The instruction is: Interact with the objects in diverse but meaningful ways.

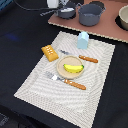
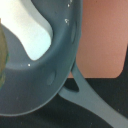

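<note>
Black tabletop, with a woven beige placemat (image 1: 67,82) laid askew across its middle. On the mat: a small tan plate (image 1: 73,68) carrying the yellow banana (image 1: 74,68); the orange ridged bread block (image 1: 49,52) toward the mat's far corner on the exterior view's left; the pale blue cup (image 1: 83,39) at the mat's far edge; an orange-handled knife (image 1: 83,58) just beyond the plate; an orange-handled fork (image 1: 67,81) just on the near side of it. A salmon-pink board (image 1: 102,28) lies along the table's far edge, holding a dark grey two-handled pot (image 1: 92,14) and, at its end on the exterior view's left, the grey long-handled pot (image 1: 66,11). Arm reaches in above this pot. The wrist view looks straight down into it: grey rim, handle (image 2: 95,102) running off over black tabletop, white fish (image 2: 32,35) lying inside the bowl. Gripper: fingers not clearly seen in either view, so cannot tell whether wide or closed. A pale bowl (image 1: 123,19) is cut off at the board's far-right end.
</note>
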### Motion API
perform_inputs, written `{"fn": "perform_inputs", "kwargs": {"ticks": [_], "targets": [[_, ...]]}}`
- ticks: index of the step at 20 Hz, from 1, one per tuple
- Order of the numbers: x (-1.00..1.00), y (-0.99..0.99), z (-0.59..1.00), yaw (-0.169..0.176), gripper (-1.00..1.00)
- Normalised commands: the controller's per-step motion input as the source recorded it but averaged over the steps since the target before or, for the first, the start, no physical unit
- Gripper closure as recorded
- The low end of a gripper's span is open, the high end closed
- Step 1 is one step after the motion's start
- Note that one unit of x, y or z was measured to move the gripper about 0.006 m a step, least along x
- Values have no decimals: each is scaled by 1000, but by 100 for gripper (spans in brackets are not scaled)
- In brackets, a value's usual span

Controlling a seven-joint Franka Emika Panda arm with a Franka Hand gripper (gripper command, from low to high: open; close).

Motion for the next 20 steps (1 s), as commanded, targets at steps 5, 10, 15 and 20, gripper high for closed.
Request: {"fn": "perform_inputs", "kwargs": {"ticks": [5, 10, 15, 20], "targets": [[-100, -2, -234, -103, -100], [-14, 0, -166, -75, -100], [-48, 0, -209, -66, -100], [-75, 0, -257, -44, -100]]}}
